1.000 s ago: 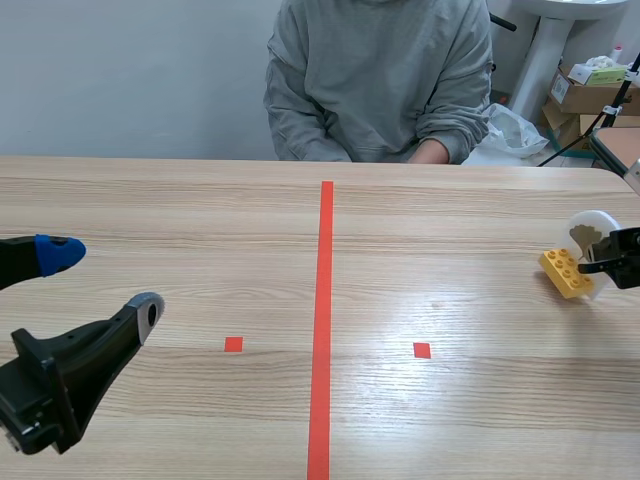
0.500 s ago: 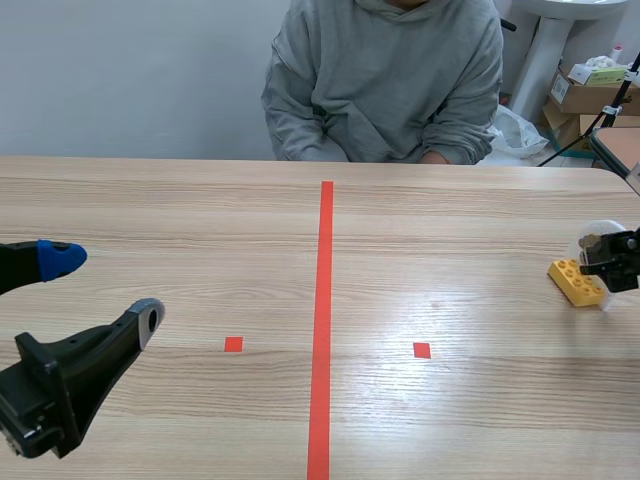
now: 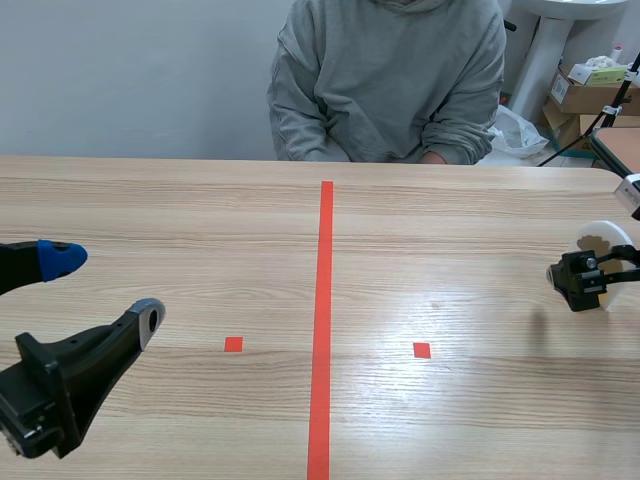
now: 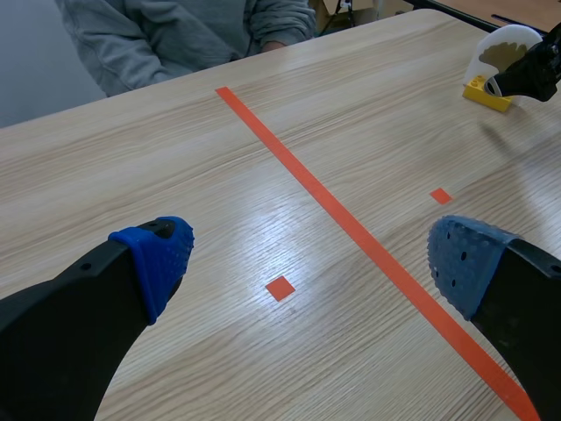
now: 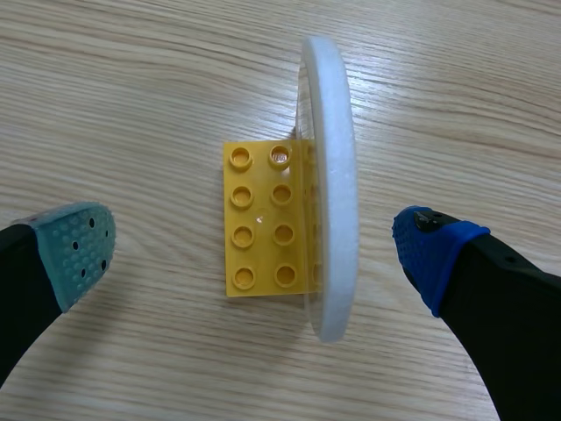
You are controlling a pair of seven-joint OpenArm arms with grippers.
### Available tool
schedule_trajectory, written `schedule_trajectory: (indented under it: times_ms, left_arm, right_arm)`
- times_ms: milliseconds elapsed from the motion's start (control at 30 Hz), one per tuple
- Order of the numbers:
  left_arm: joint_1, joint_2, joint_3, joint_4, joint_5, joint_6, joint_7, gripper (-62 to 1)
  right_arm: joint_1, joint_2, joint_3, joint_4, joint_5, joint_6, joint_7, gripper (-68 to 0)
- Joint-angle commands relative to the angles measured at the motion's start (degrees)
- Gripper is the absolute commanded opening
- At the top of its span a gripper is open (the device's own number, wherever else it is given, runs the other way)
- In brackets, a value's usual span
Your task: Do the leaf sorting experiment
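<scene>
At the right edge of the bench [image 3: 200,220], a yellow brick [image 5: 267,219] lies flat, studs up. A white disc [image 5: 329,175] stands on its edge along one long side of the brick, touching it. In the left wrist view the disc's face carries a brown shape, too small to make out. The right jaws are apart and straddle the pair: the grey-green pad [image 5: 79,250] is off the brick's free side and the blue pad [image 5: 434,250] is just beside the disc, neither touching. In the scene view the right jaws hide the brick. The left jaws are at the near left, apart, with only bare bench between their pads [image 4: 162,254]. A person [image 3: 390,80] in a grey hoodie sits at the far side.
</scene>
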Motion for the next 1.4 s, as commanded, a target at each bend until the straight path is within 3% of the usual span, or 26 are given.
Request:
schedule_trajectory:
  times_ms: [0,267,600,1000,1167,1367]
  left_arm:
    - [-0.20,0.44,-0.04,0.57,-0.61,-0.09,-0.72,-3.7]
    - [-0.20,0.46,-0.04,0.57,-0.61,-0.09,-0.55,-3.7]
    - [-0.20,0.55,-0.04,0.57,-0.61,-0.09,-0.55,-3.7]
    - [-0.17,1.38,-0.04,0.57,-0.61,-0.09,-0.26,-3.7]
    - [-0.20,1.38,-0.04,0.57,-0.61,-0.09,-0.11,-3.7]
    - [-0.20,1.38,-0.04,0.57,-0.61,-0.09,-0.15,-3.7]
  right_arm:
    - [0.96,1.64,0.15,1.20,0.42,1.40,0.42,0.4]
    - [-0.17,5.99,2.71,5.73,4.13,6.91,-2.84,0.4]
    - [-12.59,9.84,13.97,25.86,10.45,16.87,-11.43,0.4]
    - [-32.11,6.73,22.49,55.95,17.53,16.87,-20.92,0.4]
    - [-39.89,4.76,24.06,65.77,20.61,16.87,-22.49,0.4]
    - [-46.07,1.75,24.22,75.43,20.98,16.28,-22.71,0.4]
